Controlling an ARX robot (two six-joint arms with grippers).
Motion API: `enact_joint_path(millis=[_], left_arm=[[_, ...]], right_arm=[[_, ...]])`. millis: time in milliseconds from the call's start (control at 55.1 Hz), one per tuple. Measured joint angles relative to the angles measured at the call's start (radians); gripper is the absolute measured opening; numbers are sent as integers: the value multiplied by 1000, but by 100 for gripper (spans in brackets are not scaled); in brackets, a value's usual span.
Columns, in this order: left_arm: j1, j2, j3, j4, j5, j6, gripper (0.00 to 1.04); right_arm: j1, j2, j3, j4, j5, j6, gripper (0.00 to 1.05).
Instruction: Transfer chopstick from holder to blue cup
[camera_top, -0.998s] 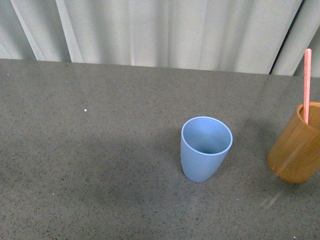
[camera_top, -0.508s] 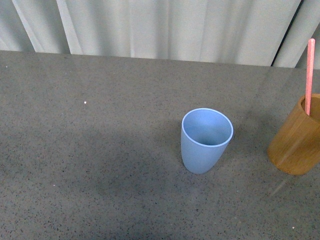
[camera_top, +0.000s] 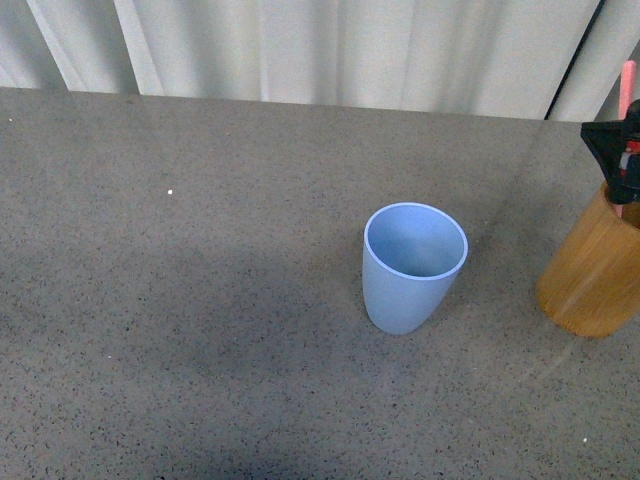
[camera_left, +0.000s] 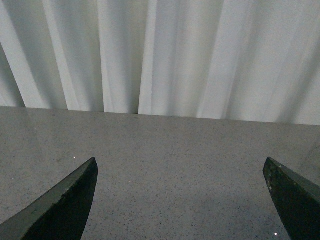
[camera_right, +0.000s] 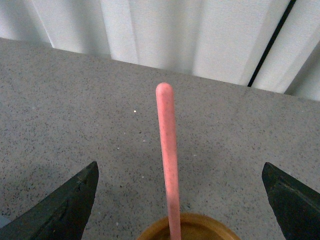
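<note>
Holder (camera_top: 588, 270): the front view's right edge cuts off its far side; from my right wrist only a sliver of rim shows.
Chopstick (camera_right: 167, 150): its lower length is hidden inside the holder; in the front view my right gripper (camera_top: 618, 150) covers its middle.
Right gripper: mostly beyond the front view's edge.
Left gripper (camera_left: 180, 165): both fingers (camera_left: 65, 205) are cut off by the wrist picture's edge.

1. Light is soft and even; no hard glare anywhere.
2. Front view: a broad dim shadow lies on the table (camera_top: 120, 140) left of the blue cup (camera_top: 413, 268).
3. Wrist views: the curtain (camera_left: 165, 55) is bright; the chopstick (camera_right: 168, 150) looks slightly soft.
</note>
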Motion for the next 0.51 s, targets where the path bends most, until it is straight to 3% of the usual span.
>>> enact_joint_path(millis=[345, 508], left_arm=[[0, 0, 0, 0, 0, 0, 98], [0, 0, 0, 0, 0, 0, 98]], right_arm=[[33, 98, 117, -13, 35, 24, 94], [52, 127, 144, -13, 43, 44, 68]])
